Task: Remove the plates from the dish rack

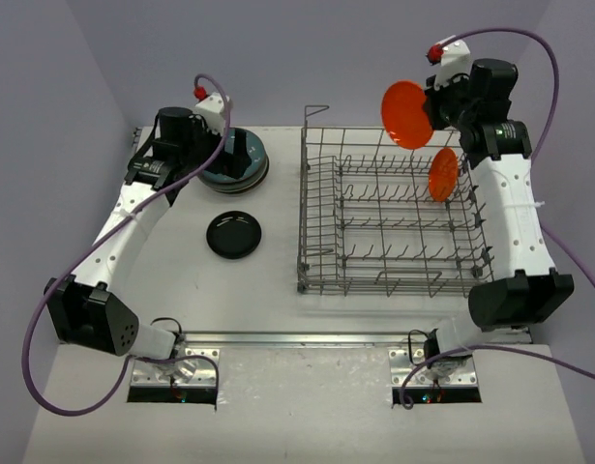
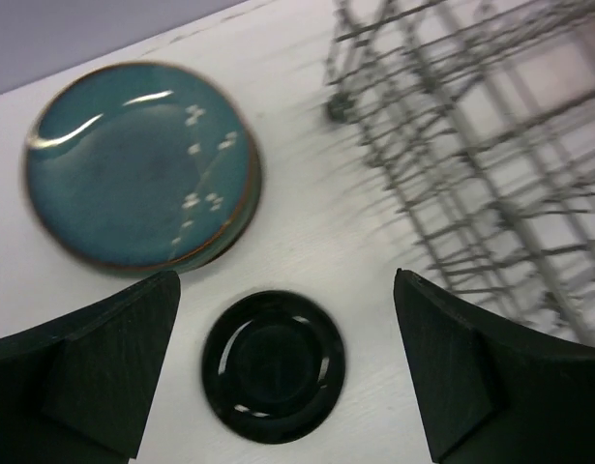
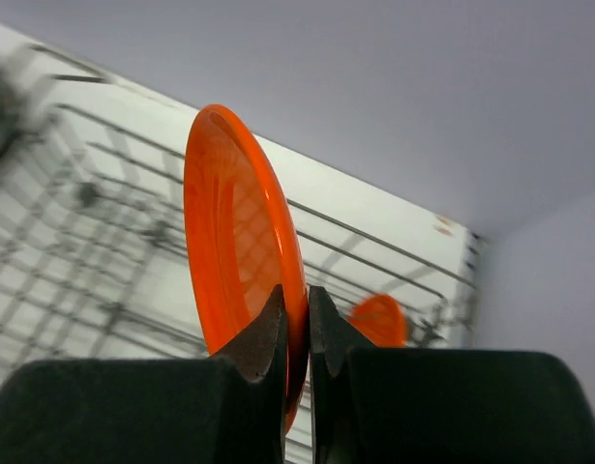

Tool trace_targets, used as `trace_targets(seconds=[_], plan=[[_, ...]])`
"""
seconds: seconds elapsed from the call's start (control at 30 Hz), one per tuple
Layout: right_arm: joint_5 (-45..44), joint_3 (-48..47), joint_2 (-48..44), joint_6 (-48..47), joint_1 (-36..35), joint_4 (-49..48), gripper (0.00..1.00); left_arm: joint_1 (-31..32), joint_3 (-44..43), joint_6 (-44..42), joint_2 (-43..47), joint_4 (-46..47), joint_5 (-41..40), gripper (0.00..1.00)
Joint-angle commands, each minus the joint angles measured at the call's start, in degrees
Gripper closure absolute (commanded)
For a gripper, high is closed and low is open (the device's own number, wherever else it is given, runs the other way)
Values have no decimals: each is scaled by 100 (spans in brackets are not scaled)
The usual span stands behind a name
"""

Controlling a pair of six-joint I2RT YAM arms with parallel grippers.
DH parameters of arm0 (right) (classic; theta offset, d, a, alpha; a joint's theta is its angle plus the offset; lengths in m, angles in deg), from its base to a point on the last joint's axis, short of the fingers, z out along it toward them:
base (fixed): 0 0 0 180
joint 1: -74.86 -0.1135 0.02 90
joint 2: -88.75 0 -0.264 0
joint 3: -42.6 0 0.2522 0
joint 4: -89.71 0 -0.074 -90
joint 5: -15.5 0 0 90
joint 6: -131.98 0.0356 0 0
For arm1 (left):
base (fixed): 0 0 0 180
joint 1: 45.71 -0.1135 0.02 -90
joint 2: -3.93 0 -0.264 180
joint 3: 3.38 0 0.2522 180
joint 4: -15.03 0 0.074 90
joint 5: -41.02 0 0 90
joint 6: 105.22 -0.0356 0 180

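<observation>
My right gripper (image 1: 432,104) is shut on the rim of an orange-red plate (image 1: 406,114) and holds it upright above the back of the grey wire dish rack (image 1: 394,217). In the right wrist view the gripper (image 3: 297,304) pinches the plate (image 3: 234,222). A second orange-red plate (image 1: 443,174) stands in the rack's right side, and also shows in the right wrist view (image 3: 379,319). A stack of teal plates (image 1: 237,159) and a small black plate (image 1: 233,235) lie on the table left of the rack. My left gripper (image 1: 208,145) is open and empty above them (image 2: 287,280).
The rack's raised wire loop (image 1: 316,111) stands at its back left corner. The rack also shows in the left wrist view (image 2: 471,145), right of the teal stack (image 2: 137,164) and the black plate (image 2: 273,365). Grey walls close in the table's left and right sides.
</observation>
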Motion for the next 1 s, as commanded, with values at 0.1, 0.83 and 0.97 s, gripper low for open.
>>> trace_targets(seconds=[0.1, 0.83, 0.97], plan=[[2425, 360, -318, 445, -1694, 74, 100, 129, -402, 1164, -152, 661, 2999, 14], [761, 605, -238, 1417, -2463, -189, 5, -790, 246, 1153, -79, 371, 2913, 100], [854, 926, -459, 1897, -1668, -146, 1, -1276, 516, 517, -60, -229, 2773, 100]])
